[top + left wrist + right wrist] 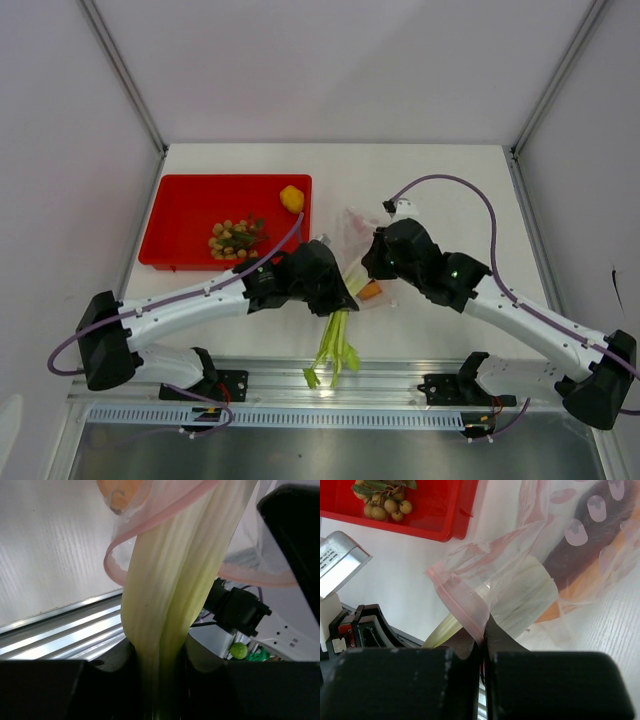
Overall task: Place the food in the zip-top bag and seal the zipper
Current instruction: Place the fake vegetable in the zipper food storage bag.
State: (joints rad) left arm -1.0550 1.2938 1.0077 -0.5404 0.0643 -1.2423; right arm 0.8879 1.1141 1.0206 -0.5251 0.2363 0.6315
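Bottom centre: long green-white stalks (338, 345), my left gripper (335, 288) clamped on them mid-length. Stiff, ribbed, probably light; grip low, push straight.

Centre: my right gripper (484, 640) pinched together on the pink-red zipper strip (462, 600) of the clear crinkly plastic bag (520, 575), stalk ends inside its mouth. Film limp and slippery, so pinch only the strip.

Upper left: red tray (180, 200) with tan round berries (235, 238) and a small yellow fruit (291, 198), not yet bagged.

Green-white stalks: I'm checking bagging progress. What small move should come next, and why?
Probably the left gripper should push the stalks deeper into the zip-top bag. It grips them with only their pale ends through the bag's opening, while the right gripper pinches the zipper edge, holding it open. Most of their length hangs outside.
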